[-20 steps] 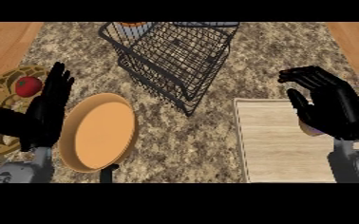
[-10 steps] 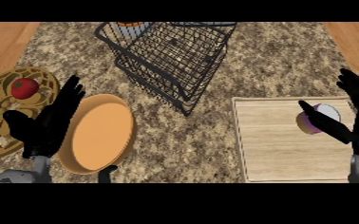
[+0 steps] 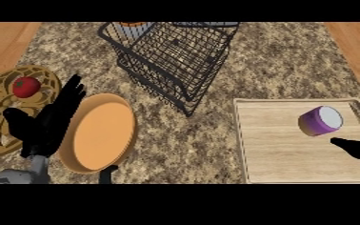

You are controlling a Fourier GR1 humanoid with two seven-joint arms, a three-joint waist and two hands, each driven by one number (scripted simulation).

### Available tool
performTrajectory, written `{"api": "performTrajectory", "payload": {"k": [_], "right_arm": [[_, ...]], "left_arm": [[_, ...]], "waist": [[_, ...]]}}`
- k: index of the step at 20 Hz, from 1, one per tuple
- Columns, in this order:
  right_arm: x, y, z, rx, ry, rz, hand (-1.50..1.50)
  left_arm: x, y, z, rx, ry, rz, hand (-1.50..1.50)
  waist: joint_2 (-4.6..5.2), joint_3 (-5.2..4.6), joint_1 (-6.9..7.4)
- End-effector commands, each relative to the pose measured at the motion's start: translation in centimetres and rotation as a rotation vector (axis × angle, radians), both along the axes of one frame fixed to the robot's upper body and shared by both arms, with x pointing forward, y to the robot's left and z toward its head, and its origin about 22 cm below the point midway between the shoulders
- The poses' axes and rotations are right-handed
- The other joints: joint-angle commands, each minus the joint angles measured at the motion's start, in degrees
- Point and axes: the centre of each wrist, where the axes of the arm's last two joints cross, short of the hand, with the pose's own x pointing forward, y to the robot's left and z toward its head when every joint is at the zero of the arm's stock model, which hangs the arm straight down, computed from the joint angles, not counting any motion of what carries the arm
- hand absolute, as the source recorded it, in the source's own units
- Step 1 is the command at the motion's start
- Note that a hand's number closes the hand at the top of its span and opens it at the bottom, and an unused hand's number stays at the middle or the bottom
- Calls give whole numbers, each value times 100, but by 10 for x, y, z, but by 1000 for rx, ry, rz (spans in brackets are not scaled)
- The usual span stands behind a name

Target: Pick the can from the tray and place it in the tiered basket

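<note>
A purple can [image 3: 321, 121] with a pale top stands upright on the wooden tray [image 3: 281, 152] at the right. Only a black tip of my right hand [image 3: 347, 146] shows at the right edge, just below and right of the can and apart from it. The black wire tiered basket [image 3: 175, 57] stands at the back centre, left of the tray. My left hand [image 3: 49, 119] rests open at the left, fingers up, beside an orange pan.
An orange pan [image 3: 102, 133] lies at the front left on the granite counter. A patterned plate [image 3: 21, 102] holding a red apple [image 3: 25, 86] sits at the far left. An orange-lidded object [image 3: 134, 26] stands behind the basket.
My right hand has drawn away to the right edge, uncovering the purple can on the tray. The left hand has shifted slightly.
</note>
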Motion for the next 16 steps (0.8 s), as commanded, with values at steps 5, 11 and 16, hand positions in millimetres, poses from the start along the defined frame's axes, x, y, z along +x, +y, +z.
{"api": "performTrajectory", "payload": {"k": [5,11,16], "right_arm": [[-5,43,45,-183,487,68,-150],[13,90,44,-124,478,-16,-150],[18,99,38,-135,490,-83,-150]], "left_arm": [[4,-7,-2,10,20,-13,0],[-2,9,0,-5,-3,-28,0],[12,16,-8,-14,-9,3,0]], "waist": [[19,16,88],[22,39,113],[18,39,53]]}}
